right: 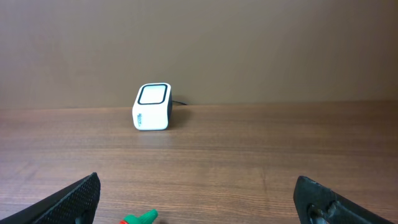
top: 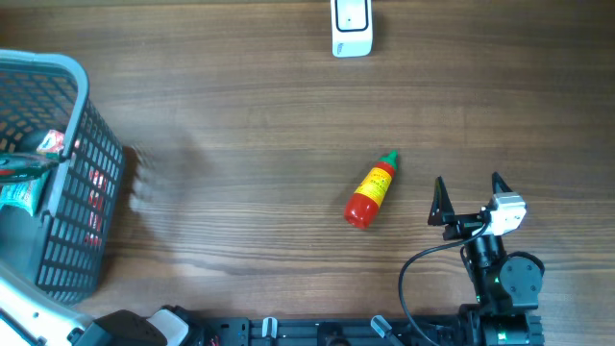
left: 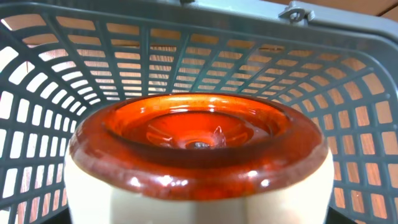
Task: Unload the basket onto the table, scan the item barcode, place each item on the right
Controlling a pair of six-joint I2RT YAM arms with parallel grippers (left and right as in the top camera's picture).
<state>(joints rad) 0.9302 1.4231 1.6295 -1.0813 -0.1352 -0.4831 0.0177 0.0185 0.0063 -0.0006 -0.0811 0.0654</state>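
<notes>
A red sauce bottle (top: 371, 191) with a yellow label and green cap lies on the wooden table, right of centre. Its green cap (right: 140, 218) shows at the bottom of the right wrist view. The white barcode scanner (top: 351, 27) stands at the far edge, and the scanner (right: 153, 107) faces my right gripper. My right gripper (top: 468, 179) rests open and empty just right of the bottle. In the left wrist view, the red base of a cream-sided container (left: 199, 143) fills the frame inside the basket (left: 186, 56). My left fingers are hidden.
The grey plastic basket (top: 67, 67) stands at the table's left edge, with packaged goods (top: 24, 178) inside. The right arm's base and cable (top: 500, 279) sit at the near edge. Bare wood lies between the bottle and the scanner.
</notes>
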